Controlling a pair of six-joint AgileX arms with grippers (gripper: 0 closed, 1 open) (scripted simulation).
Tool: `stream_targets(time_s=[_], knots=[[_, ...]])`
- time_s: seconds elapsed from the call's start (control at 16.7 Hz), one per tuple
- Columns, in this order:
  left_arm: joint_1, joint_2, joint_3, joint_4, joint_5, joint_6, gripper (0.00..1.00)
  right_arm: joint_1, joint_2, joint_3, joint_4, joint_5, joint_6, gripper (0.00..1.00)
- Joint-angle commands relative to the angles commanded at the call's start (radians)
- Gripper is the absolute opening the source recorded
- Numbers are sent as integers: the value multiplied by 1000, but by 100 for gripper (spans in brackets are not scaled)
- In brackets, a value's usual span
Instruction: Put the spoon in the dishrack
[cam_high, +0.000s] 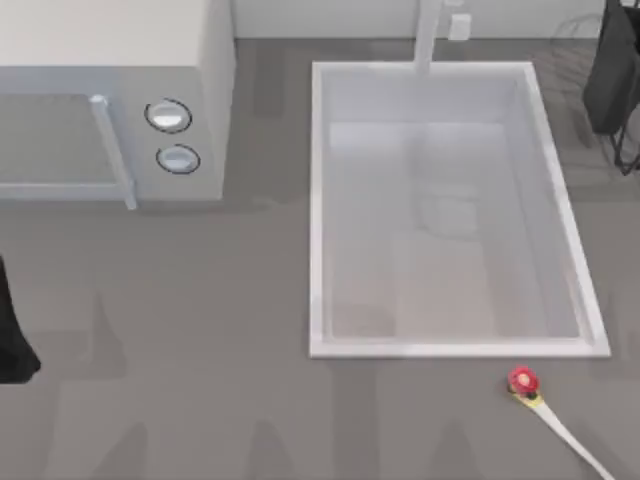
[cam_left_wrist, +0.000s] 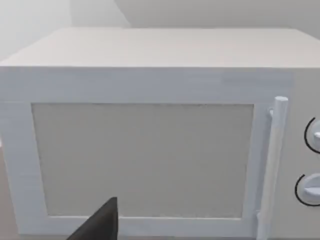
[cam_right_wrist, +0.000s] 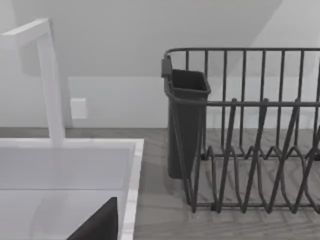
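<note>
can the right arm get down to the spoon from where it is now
Probably yes. The spoon lies flat on bare counter just in front of the sink, nothing on or beside it, so a descent from above looks free.

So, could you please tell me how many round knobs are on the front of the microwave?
2: the upper knob and the lower knob, stacked right of the door handle on the microwave.

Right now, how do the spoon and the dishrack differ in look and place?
The spoon is slim, red-pink, yellow and cream; the dishrack is dark open wire. The spoon lies flat in front of the sink; the dishrack stands upright beside the sink's far right corner. Both rest on the grey counter.
</note>
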Motion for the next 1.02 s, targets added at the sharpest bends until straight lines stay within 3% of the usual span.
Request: stream_targets(time_s=[0.42, 1.02], knots=[[0, 0, 0, 0, 0, 0, 100, 72, 161, 127, -139, -3, -8, 100], [0, 0, 0, 0, 0, 0, 100, 354, 1009, 635, -730, 2, -47, 100]])
